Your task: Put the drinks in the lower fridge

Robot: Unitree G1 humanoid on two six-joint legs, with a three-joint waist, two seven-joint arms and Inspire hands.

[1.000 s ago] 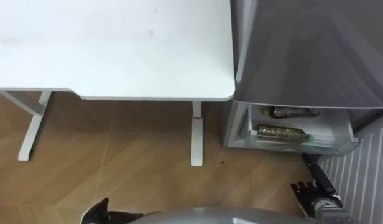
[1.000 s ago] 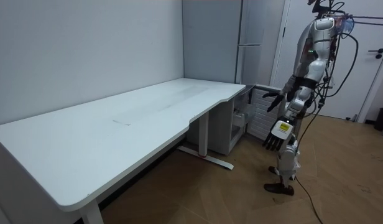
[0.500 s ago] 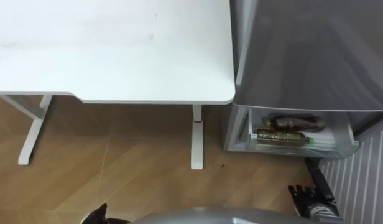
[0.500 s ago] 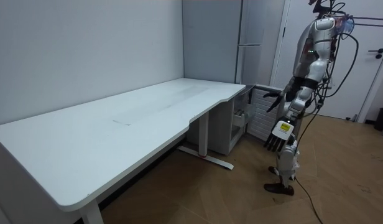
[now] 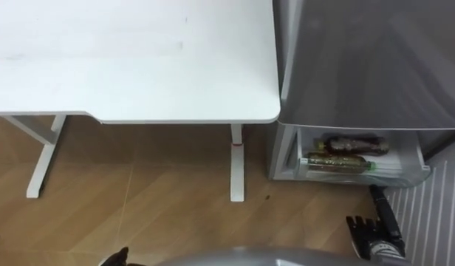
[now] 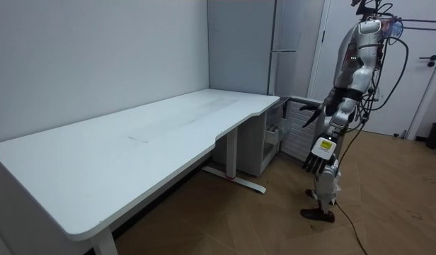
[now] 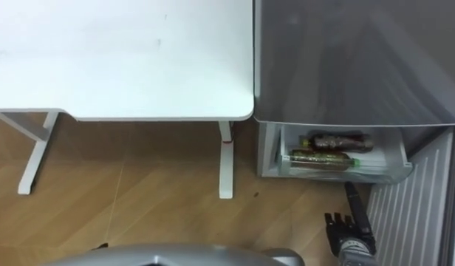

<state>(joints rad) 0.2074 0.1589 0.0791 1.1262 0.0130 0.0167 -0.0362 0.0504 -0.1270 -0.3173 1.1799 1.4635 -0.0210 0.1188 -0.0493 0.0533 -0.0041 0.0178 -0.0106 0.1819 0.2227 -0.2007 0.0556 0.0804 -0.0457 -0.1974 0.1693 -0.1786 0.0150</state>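
As the robot stands at the open fridge drawer (image 5: 360, 174) holding two bottles (image 5: 335, 159), its right hand (image 5: 374, 242) hovers nearby, fingers straight and slightly spread; its left hand (image 6: 313, 161) hangs, fingers relaxed.

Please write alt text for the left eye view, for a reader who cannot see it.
Two bottles lie in the open lower fridge drawer. The robot's right hand, fingers straight, is below it over the wooden floor. A white table stands left.

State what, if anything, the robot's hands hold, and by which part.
Nothing is held: the right hand and the left hand are open and empty. The bottles lie in the fridge drawer.
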